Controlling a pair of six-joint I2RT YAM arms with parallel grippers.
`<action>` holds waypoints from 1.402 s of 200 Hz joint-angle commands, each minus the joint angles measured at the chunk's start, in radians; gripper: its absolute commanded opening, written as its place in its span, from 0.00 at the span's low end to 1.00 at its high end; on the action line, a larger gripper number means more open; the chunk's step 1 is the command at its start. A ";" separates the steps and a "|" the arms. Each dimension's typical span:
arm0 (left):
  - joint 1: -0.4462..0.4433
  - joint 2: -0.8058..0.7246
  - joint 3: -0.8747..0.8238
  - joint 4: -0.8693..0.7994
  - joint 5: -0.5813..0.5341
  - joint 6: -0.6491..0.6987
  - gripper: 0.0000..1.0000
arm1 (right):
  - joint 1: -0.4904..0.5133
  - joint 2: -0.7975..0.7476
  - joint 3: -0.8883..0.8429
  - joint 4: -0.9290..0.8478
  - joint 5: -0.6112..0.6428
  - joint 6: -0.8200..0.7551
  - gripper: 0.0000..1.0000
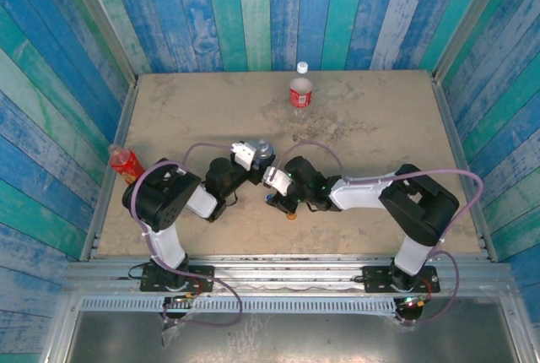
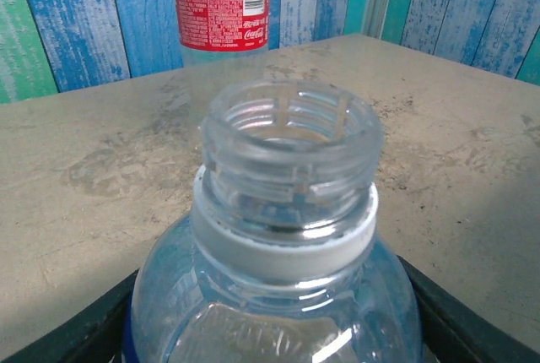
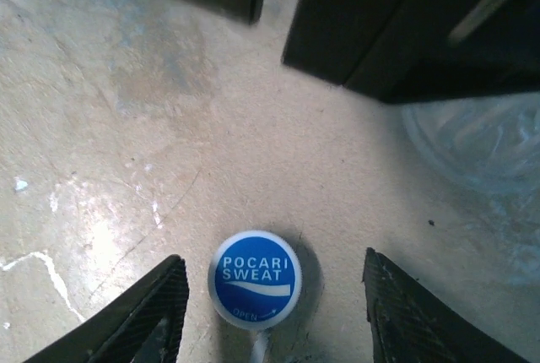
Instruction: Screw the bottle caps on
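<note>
The open-necked blue-label bottle (image 2: 278, 295) is sitting clamped in the left hand (image 1: 255, 154) while the right hand (image 3: 277, 300), jaws apart, is straddling the blue cap (image 3: 255, 279) lying on the worktop (image 3: 126, 127); the red-label bottle (image 1: 301, 93) alone is appearing capped.

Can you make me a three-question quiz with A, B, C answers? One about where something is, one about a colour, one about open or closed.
1. Where is the blue cap? A on a bottle; B on the table; C in a box.
2. What colour is the far bottle's label? A green; B yellow; C red.
3. The clear bottle's mouth is: A open; B capped; C taped.
Answers: B, it lies between the right gripper's open fingers; C, red wrap shows; A, bare threads show.
</note>
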State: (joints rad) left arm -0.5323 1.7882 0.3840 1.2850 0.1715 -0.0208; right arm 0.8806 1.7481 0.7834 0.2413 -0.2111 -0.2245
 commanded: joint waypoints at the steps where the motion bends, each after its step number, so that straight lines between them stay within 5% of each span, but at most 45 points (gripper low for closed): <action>1: -0.015 -0.045 -0.020 -0.051 0.006 0.019 0.58 | 0.017 0.034 0.033 0.015 0.004 0.001 0.54; 42: -0.014 -0.041 -0.021 -0.053 0.009 0.017 0.58 | 0.018 0.041 0.038 0.014 -0.002 0.005 0.42; 280: -0.014 -0.048 -0.020 -0.075 0.016 0.028 0.60 | 0.038 0.080 0.071 -0.065 -0.123 -0.056 0.46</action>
State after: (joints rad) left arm -0.5129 1.7752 0.3710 1.2770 0.1329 -0.0002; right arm 0.8806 1.7962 0.8352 0.2256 -0.2417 -0.2283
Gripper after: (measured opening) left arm 0.645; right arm 0.461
